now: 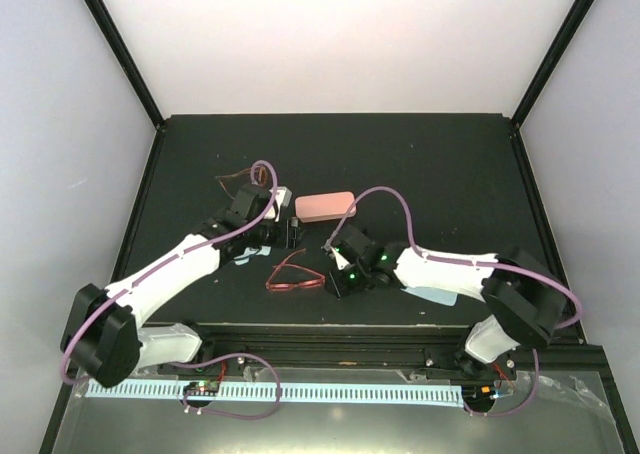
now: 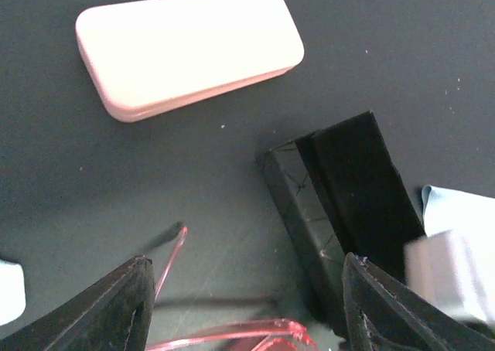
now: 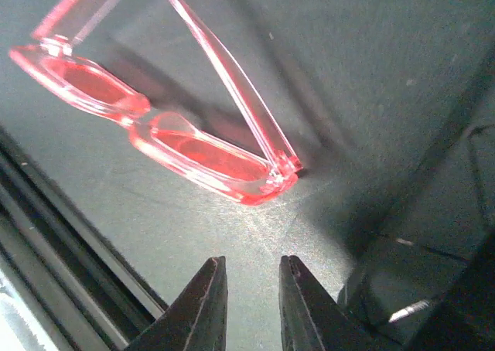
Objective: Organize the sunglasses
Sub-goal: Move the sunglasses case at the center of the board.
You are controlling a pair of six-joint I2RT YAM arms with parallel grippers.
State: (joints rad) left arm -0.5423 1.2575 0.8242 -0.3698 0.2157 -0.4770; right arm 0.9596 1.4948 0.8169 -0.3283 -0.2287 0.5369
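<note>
The red-pink sunglasses (image 1: pixel 295 277) lie arms unfolded on the black table near the front edge. They fill the right wrist view (image 3: pixel 166 138) and show at the bottom of the left wrist view (image 2: pixel 232 334). My right gripper (image 1: pixel 337 282) (image 3: pixel 251 262) is just right of them, low over the table, its jaws a narrow gap apart and empty. My left gripper (image 1: pixel 285 236) (image 2: pixel 246 260) is wide open and empty, above the far arm of the glasses, beside an open black case (image 2: pixel 340 212). The brownish-amber sunglasses (image 1: pixel 238 182) lie behind the left arm.
A shut pink case (image 1: pixel 325 206) (image 2: pixel 189 49) lies at mid-table. The black case (image 1: pixel 294 232) stands behind and partly under the right gripper. Light blue cloths lie under the right arm (image 1: pixel 432 296) and by the left arm (image 1: pixel 245 257) (image 2: pixel 456 212). The table's front rail (image 3: pixel 54 235) is close.
</note>
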